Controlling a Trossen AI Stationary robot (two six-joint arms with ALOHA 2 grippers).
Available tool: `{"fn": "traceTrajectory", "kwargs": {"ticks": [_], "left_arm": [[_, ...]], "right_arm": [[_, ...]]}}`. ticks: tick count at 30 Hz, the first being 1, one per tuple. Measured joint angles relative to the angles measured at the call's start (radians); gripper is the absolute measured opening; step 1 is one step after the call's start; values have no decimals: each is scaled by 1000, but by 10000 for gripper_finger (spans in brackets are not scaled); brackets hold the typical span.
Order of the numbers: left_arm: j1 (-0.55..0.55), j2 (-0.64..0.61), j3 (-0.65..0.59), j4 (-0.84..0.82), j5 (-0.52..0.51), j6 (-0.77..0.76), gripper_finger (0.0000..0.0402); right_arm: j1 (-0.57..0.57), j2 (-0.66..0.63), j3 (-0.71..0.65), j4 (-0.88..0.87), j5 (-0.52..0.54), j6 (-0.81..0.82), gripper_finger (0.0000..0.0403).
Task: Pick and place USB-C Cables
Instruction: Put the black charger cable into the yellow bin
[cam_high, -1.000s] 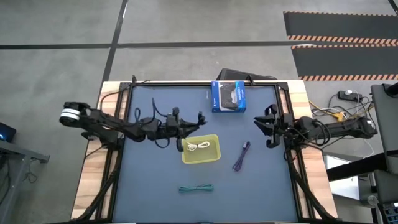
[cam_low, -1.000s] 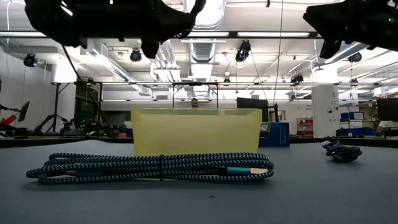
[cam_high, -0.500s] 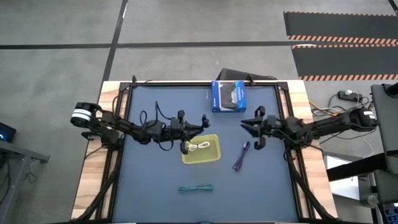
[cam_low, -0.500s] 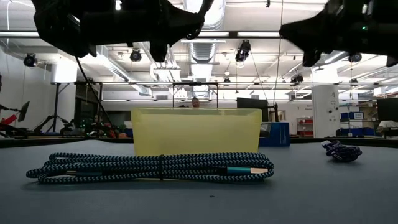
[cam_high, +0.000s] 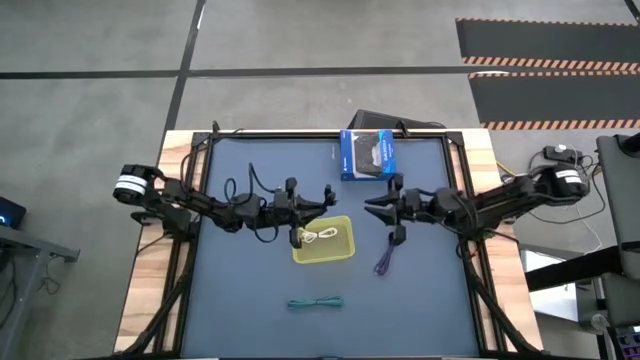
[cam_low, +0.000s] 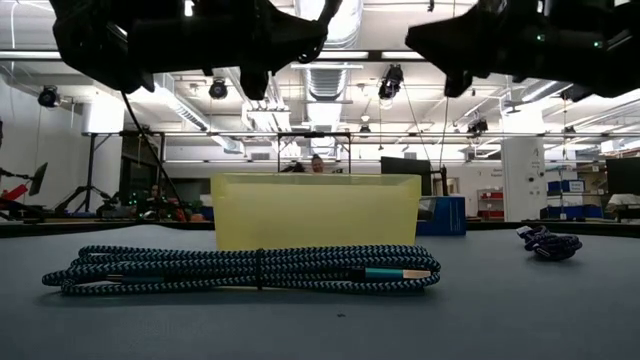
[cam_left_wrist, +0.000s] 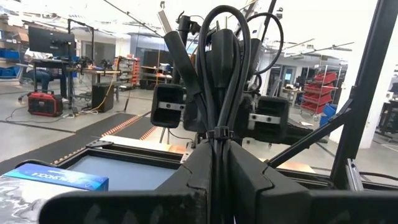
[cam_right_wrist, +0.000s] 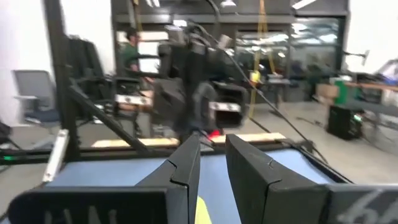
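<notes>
A black USB-C cable (cam_left_wrist: 219, 68), bundled with a tie, sits between the fingers of my left gripper (cam_high: 322, 197), held over the far left corner of the yellow bin (cam_high: 325, 243). A white cable (cam_high: 320, 236) lies inside the bin. A purple cable (cam_high: 387, 254) lies on the mat to the bin's right, and a teal cable (cam_high: 315, 302) lies nearer the front edge. My right gripper (cam_high: 386, 218) hovers above the purple cable's far end, slightly open with nothing between its fingers (cam_right_wrist: 186, 162). My left gripper pinches the black cable bundle between its two fingers, close to the tie (cam_left_wrist: 214, 132). The fingers come roughly level from the table's left. The looped end (cam_left_wrist: 227, 25) sticks out past the fingertips, and the bundle is lifted clear of the table.
A blue-and-black retail box (cam_high: 367, 154) lies at the far edge of the mat. The arms' own black wires (cam_high: 240, 187) loop over the left arm. Bare mat lies around the teal cable (cam_low: 250, 268) at the front. People and workshop gear show behind the table.
My right gripper has swung from the table's right edge toward the middle and now hangs above the purple cable's far end. The cables on the mat and the bin have not moved.
</notes>
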Motion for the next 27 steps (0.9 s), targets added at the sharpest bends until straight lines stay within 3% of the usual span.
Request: {"fn": "traceTrajectory", "kwargs": {"ticks": [10,21,27], "left_arm": [[-5,0,0,5,55,-2,15],[-28,-1,-1,7,185,0,15],[-34,-2,-1,5,196,0,15]], "right_arm": [[35,247,79,267,-51,-70,68],[39,398,223,284,-54,-33,70],[43,415,262,280,-76,-24,109]]}}
